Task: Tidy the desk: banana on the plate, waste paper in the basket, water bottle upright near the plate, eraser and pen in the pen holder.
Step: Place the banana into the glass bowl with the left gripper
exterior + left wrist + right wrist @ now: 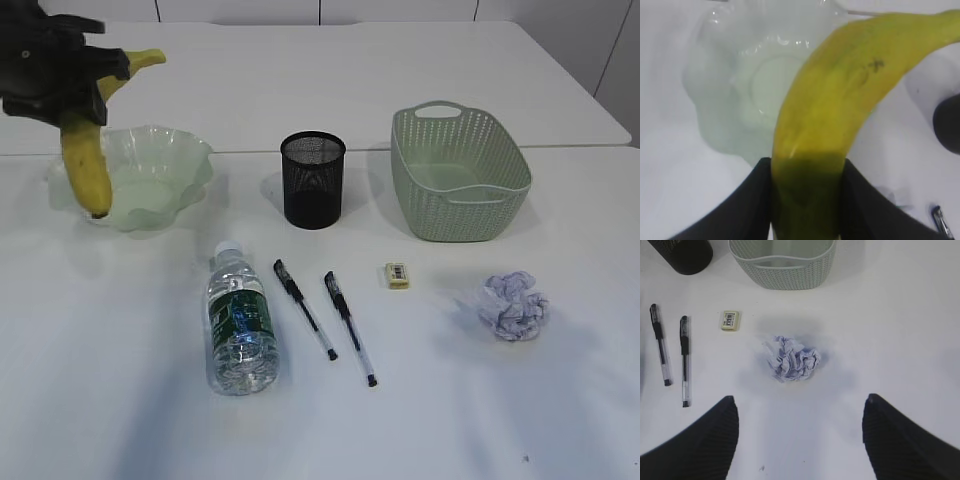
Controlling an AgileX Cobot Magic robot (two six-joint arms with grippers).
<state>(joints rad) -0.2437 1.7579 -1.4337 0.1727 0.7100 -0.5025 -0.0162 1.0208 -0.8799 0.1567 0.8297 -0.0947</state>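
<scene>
**Ana:** Fingers first: the left gripper (807, 200) is clamped on the banana (840, 110), one black finger on each side of the fruit. It hangs over the left side of the plate (165, 175), lower tip down near the rim, not yet laid inside.

**Ben:** And the right gripper (800, 435)?

**Ana:** Spread wide with nothing between its jaws, hovering above the waste paper (791, 359), which sits on the desk (560, 400) in front of the basket (460, 175).

**Ben:** So how far along are we?

**Ana:** Barely begun, I'd judge. Nothing looks finished. The water bottle (240, 320) lies on its side below the plate, two pens (325, 310) rest beside it, and the eraser (397, 275) sits just right of them. The pen holder (313, 180) shows nothing sticking out of it, and the basket looks bare.

**Ben:** Banana closest to done, then.

**Ana:** Yes; paper likely next.
</scene>
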